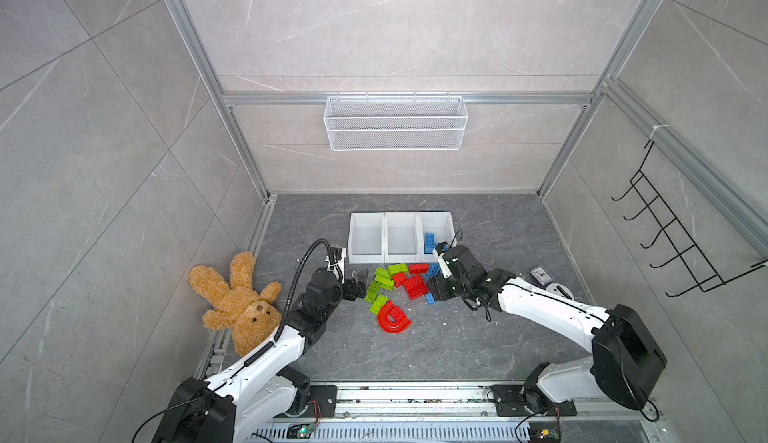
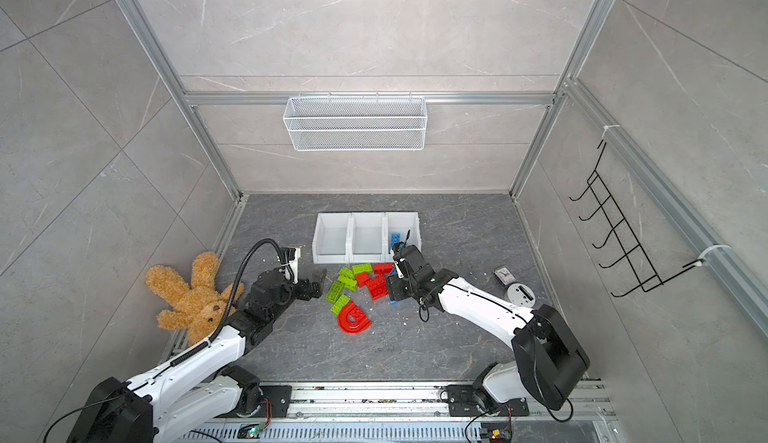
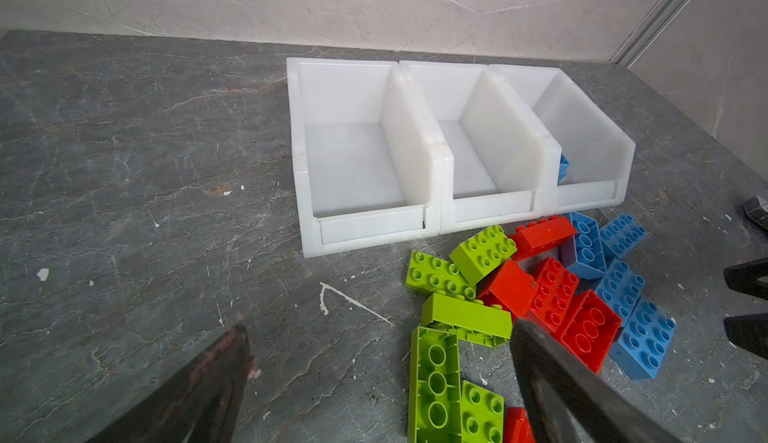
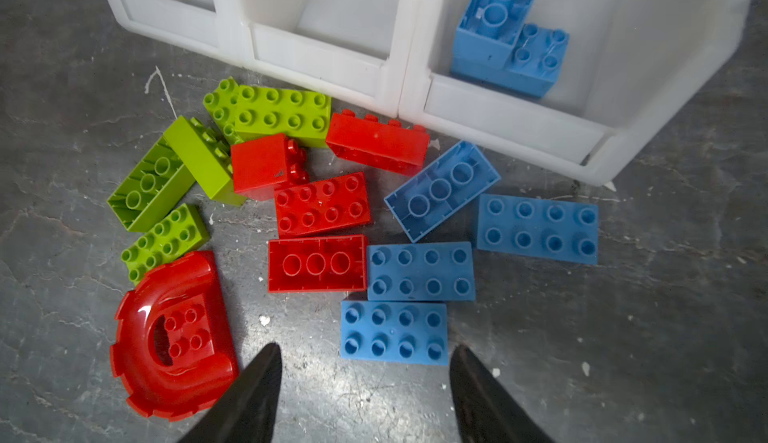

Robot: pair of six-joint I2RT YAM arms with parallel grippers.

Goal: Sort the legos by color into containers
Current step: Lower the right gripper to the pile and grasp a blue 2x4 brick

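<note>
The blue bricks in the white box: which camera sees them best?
The right wrist view: the blue bricks lie close and clear there. The left wrist view shows only a sliver behind the box wall; both top views show them tiny.

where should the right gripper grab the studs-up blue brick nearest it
Take the blue brick by its two short end walls, coming straight down from above. It lies flat, studs up; another blue brick crowds one long side, while both ends face bare table. The open right gripper lines up with them.
</note>
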